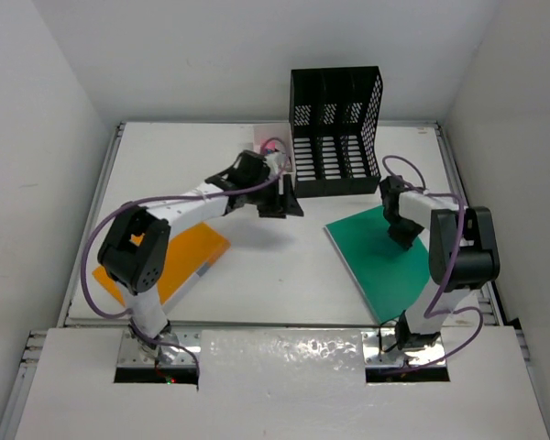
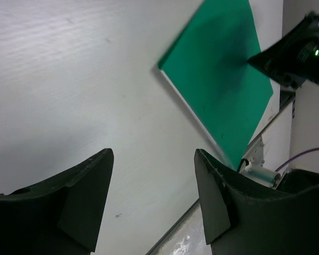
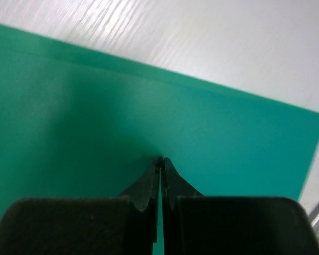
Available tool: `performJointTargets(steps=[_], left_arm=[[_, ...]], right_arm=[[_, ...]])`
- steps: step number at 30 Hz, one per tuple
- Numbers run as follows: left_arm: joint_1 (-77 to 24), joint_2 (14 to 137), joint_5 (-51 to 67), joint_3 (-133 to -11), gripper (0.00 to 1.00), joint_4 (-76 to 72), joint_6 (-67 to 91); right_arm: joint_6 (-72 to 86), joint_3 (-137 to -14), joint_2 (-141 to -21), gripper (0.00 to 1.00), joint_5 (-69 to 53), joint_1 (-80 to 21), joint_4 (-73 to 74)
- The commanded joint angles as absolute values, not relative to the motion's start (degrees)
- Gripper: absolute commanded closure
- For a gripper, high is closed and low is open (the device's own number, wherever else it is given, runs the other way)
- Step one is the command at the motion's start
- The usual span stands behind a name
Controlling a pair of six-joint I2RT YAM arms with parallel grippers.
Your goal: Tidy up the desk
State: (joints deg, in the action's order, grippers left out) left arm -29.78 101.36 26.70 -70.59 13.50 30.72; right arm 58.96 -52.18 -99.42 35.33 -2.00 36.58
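The desk is a flat white tabletop with metal rails. A green folder lies flat at its right; an orange folder lies at its left, partly under my left arm. My left gripper is open and empty, held above the bare middle of the desk, near the front of a black file organizer. In the left wrist view its jaws stand wide apart over white desk, with the green folder beyond. My right gripper is shut, its tips down on the green folder, holding nothing.
The black mesh organizer with three upright slots stands at the back, right of centre. A small white open box with pink contents sits to its left, behind my left gripper. White walls enclose the desk. My right arm shows in the left wrist view.
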Motion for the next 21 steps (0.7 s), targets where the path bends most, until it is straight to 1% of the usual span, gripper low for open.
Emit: performJointTargets(steps=[1, 2, 4, 5, 11, 15, 18, 21], left_arm=[[-36.5, 102.7, 25.3, -73.2, 0.41, 11.0, 31.8], [-38.6, 103.7, 25.1, -75.1, 0.41, 11.8, 31.5], [-40.2, 104.4, 22.3, -77.1, 0.4, 12.8, 30.5], [-41.7, 104.6, 21.3, -77.6, 0.4, 12.8, 30.5], [-46.1, 107.7, 15.6, -77.4, 0.39, 9.8, 33.3], [-46.4, 110.3, 15.0, -76.3, 0.39, 8.1, 35.4], [-46.8, 113.0, 16.7, -75.4, 0.39, 5.6, 37.3], [-46.8, 116.4, 17.4, -76.6, 0.39, 4.7, 38.2]], right_arm=[[58.5, -56.4, -97.0, 1.0, 43.9, -2.0, 40.9], [58.3, -57.1, -96.4, 1.0, 48.9, -1.6, 42.6], [57.7, -58.4, -94.8, 1.0, 51.9, -0.5, 43.5], [57.5, -58.4, -94.5, 1.0, 51.9, 2.4, 43.4], [56.7, -56.6, -96.8, 1.0, 46.8, 11.9, 41.0], [55.3, -56.3, -99.6, 1.0, 43.8, 14.8, 39.6], [54.1, -55.7, -100.7, 1.0, 40.5, 17.1, 38.5], [53.4, -52.7, -100.2, 1.0, 38.1, 18.0, 35.3]])
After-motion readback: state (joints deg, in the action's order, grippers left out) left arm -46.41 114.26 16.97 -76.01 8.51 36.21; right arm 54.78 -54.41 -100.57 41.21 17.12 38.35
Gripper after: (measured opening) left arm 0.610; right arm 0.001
